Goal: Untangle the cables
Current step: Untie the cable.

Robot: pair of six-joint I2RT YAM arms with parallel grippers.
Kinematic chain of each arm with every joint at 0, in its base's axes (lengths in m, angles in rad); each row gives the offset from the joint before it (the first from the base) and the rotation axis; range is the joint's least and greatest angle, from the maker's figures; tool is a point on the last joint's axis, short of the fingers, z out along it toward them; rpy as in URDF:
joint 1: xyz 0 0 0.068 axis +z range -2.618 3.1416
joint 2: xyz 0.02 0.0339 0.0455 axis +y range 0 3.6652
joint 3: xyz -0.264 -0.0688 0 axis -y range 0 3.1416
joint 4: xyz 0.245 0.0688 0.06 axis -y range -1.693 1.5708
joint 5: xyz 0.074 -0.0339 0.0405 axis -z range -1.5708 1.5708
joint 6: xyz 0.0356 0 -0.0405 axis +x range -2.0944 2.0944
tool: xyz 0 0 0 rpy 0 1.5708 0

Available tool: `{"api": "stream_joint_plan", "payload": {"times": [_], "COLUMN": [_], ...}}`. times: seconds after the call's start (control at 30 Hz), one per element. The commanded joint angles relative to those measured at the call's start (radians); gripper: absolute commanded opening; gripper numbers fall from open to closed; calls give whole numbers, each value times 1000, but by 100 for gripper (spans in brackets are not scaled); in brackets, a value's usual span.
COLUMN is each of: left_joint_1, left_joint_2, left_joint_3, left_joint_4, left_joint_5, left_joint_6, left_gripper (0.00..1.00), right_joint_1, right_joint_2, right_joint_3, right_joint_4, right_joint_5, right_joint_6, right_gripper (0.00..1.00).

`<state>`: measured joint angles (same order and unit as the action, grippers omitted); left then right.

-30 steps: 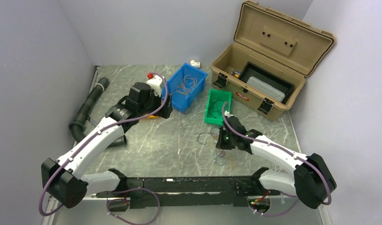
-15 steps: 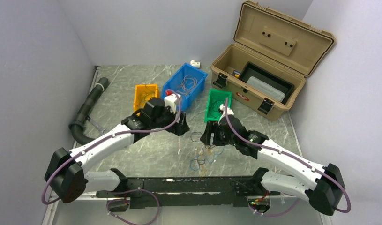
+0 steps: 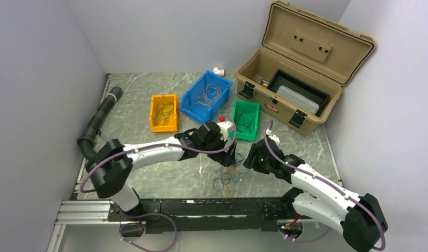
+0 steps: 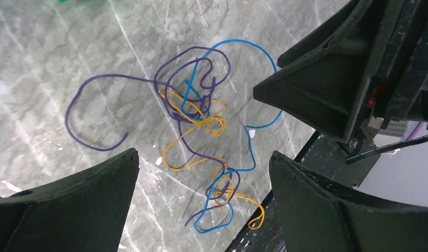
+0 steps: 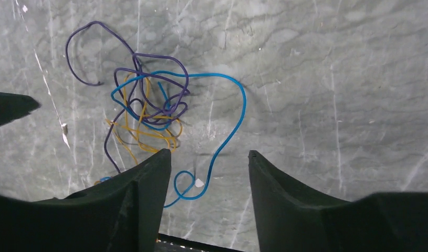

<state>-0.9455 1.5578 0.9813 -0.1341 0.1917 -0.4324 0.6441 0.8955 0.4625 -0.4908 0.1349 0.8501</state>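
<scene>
I get soft, even overhead light on every feed, with a pale sheen on the marble table (image 4: 38, 58). On my left wrist view the cables (image 4: 201, 113) read sharp with faint shadows, while the dark fingers (image 4: 64, 210) at 7 o'clock go soft.

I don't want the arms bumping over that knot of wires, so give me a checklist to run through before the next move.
1. Left hand open and empty: ok, its fingers are spread above the cables.
2. Right hand open and empty: ok, nothing is between its fingers.
3. Cables separated: not ok, the purple, blue and orange strands knot together.
4. Cables lying on the table, in both wrist views: ok.
5. Free strand to pick: ok, a blue loop runs out beside the knot.
6. Clearance between the two hands: cannot tell, they sit close together over the tangle.
</scene>
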Motion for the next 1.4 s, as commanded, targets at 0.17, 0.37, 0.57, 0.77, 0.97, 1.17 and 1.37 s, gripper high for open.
{"api": "stream_joint_plan", "payload": {"times": [0.17, 0.37, 0.57, 0.77, 0.97, 1.17, 1.37], "left_joint_1": [-41, -42, -45, -51, -61, -79, -85], "left_joint_2": [161, 237, 265, 263, 261, 264, 267], "left_joint_3": [77, 91, 67, 48, 42, 45, 54], "left_joint_4": [60, 65, 123, 138, 136, 136, 136], "left_joint_5": [34, 26, 37, -3, -40, -56, -70], "left_joint_6": [-57, -91, -126, -126, -124, -131, -126], "left_gripper": [88, 73, 64, 57, 55, 55, 54], "right_joint_1": [-10, -9, -9, -9, -9, -9, -9], "right_joint_2": [27, -17, -89, -116, -88, -52, 49], "right_joint_3": [-16, 44, 169, 407, 684, 919, 1246], "right_joint_4": [153, 80, -10, -87, -211, -278, -367], "right_joint_5": [-93, -71, -85, -168, -155, -90, 9], "right_joint_6": [-4, -22, -71, -162, -212, -267, -355], "right_gripper": [31, 0, 0, 0, 0, 0, 0]}}
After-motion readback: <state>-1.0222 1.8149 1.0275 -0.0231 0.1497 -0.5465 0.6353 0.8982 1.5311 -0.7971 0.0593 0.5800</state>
